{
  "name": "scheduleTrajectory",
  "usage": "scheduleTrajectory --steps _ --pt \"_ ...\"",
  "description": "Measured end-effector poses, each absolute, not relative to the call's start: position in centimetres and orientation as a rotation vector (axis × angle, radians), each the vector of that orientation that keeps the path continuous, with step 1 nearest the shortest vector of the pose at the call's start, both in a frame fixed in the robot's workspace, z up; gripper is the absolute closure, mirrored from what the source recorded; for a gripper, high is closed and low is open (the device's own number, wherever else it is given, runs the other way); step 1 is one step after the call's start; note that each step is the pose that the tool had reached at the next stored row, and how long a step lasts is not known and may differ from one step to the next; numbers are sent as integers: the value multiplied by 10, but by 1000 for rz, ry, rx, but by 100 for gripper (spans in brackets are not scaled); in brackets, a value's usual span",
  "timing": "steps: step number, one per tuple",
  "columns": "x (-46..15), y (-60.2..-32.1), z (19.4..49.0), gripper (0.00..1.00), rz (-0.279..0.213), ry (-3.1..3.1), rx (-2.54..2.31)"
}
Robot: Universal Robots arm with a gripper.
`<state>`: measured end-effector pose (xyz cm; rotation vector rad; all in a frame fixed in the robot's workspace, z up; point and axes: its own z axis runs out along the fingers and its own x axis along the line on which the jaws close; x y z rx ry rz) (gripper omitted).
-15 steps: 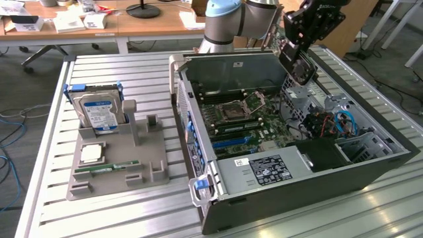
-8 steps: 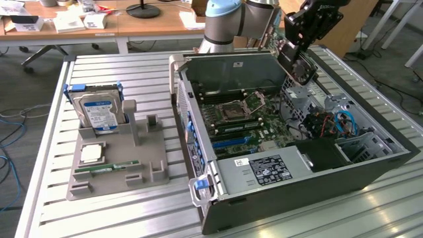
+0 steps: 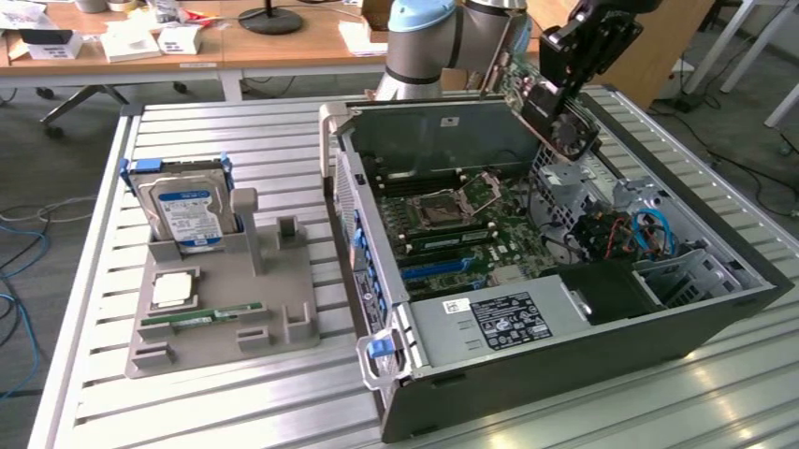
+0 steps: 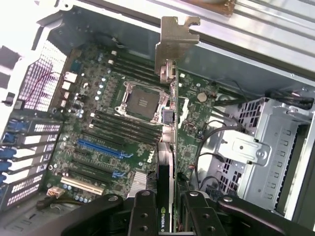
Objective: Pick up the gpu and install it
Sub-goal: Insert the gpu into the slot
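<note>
Above open computer case (image 3: 562, 360) — pincer (image 4: 170, 212) clenched on gpu (image 4: 166, 157), card held edge-on, likely so it lines up with motherboard slots (image 4: 101, 147).

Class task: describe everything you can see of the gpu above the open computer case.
The gpu is a thin flat card, black on one face, circuit board on the other, with a silver metal bracket at its far end. The gripper clamps it between both fingers. It hangs tilted above the open computer case, over the motherboard, not seated in any slot.
</note>
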<state>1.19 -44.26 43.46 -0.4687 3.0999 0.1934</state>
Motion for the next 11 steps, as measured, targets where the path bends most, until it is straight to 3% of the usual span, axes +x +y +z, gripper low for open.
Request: scheduleTrajectory --steps 11 --pt "12 -443 434 74 192 3068 -689"
